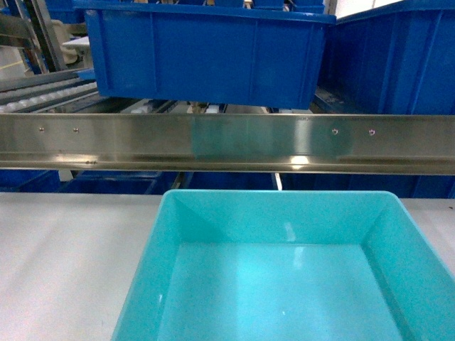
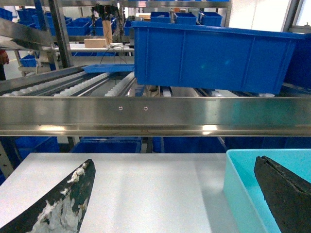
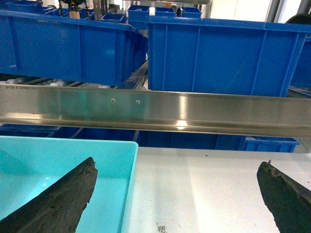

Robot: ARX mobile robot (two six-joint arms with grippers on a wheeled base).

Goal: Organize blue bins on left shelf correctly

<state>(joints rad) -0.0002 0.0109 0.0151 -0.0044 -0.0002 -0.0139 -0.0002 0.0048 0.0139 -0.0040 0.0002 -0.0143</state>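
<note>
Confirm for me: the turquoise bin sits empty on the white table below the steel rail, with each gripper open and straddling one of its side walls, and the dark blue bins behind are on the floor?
Not quite: the dark blue bins rest on the shelf's roller tracks, as the left wrist view shows. The open grippers are in the air, not straddling the bin's walls. The rest holds.

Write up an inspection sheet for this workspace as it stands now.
Surface: pale tabletop, bare around the bin; a small printed code mark.
Job's things: turquoise bin empty, on the tabletop below the steel shelf rail.
Clutter: nothing seen.
Grippers: left gripper open, fingers clear of the bin; right gripper open, fingers clear of the bin.
Cables: nothing seen.
Surroundings: dark blue bins on white roller tracks behind the rail.
</note>
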